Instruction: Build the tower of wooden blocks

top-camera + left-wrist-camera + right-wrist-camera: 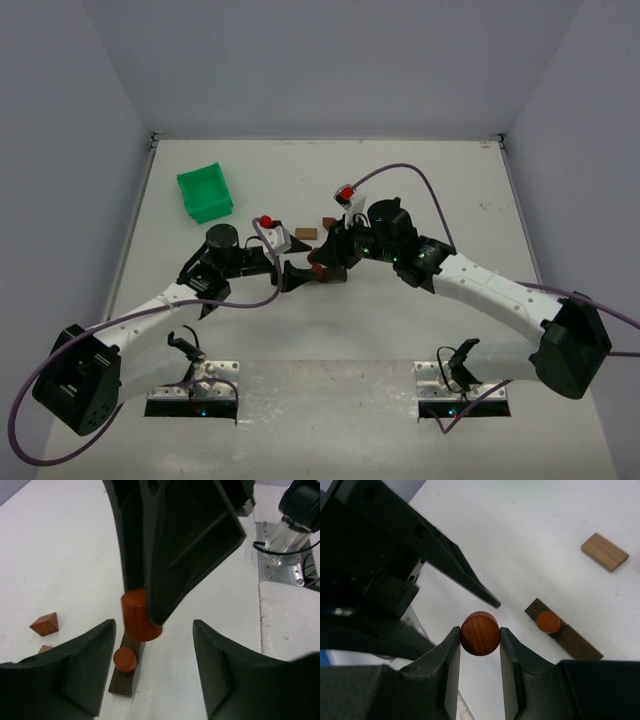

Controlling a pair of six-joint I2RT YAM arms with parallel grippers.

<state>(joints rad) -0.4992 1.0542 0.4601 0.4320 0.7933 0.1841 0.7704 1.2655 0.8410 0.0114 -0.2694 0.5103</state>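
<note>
right gripper (479,636) clamping smooth orange cylinder (479,632), dark plank (577,647)

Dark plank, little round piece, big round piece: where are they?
dark plank (577,645), right wrist view, its bare end.
little round piece (548,621), right wrist view, its flat top.
big round piece (479,633), right wrist view, its round end face.

White table (450,180), green bin (205,192) far left, tan block (306,234) at centre, dark plank (575,647) near it, reddish cube (45,624) close by plank
</note>
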